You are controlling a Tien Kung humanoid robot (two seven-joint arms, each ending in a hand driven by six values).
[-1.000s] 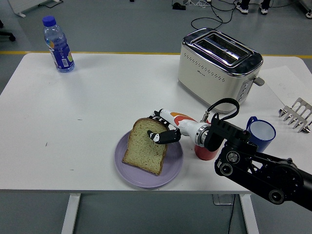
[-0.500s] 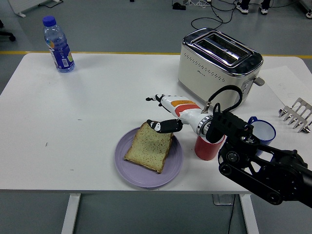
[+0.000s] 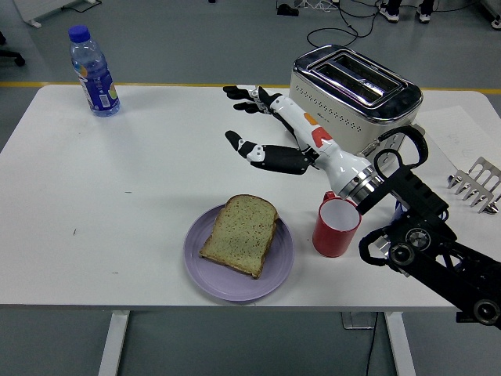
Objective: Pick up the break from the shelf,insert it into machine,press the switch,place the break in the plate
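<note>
Surface: white table, grey floor behind.
Bread: slice flat on purple plate, job looks done imo.
Right hand: fingers spread, empty, at 12 o'clock of the bread.
Risk: forearm could clip red cup at 3 o'clock, or toaster.

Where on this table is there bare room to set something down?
The widest bare stretch lies between the water bottle and the purple plate, all along the table there. It is crowded around the red cup, toaster and metal rack, with the right hand open above.
</note>
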